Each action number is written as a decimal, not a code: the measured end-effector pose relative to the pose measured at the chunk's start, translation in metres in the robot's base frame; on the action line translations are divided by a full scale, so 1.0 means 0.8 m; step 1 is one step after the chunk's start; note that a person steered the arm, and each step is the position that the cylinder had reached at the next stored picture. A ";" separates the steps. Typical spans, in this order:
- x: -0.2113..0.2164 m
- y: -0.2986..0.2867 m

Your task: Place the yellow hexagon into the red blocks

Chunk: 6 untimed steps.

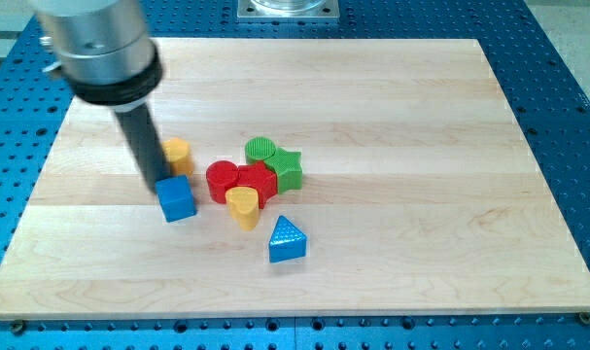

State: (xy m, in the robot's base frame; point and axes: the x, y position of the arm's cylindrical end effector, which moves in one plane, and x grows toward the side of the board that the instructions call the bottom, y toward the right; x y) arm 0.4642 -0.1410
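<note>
The yellow hexagon (178,154) lies on the wooden board left of centre. Two red blocks (239,181) sit touching each other in the middle, a short gap to its right. My tip (153,182) is down on the board just left of the yellow hexagon, touching or nearly touching its lower left side. The tip also stands against the upper left corner of a blue cube (177,198). A yellow heart-shaped block (242,206) rests against the front of the red blocks.
A green cylinder (261,150) and a green star (287,167) touch the red blocks on their upper right. A blue triangle (286,239) lies below the cluster. The board (421,146) sits on a blue perforated table.
</note>
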 end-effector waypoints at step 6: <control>-0.096 0.049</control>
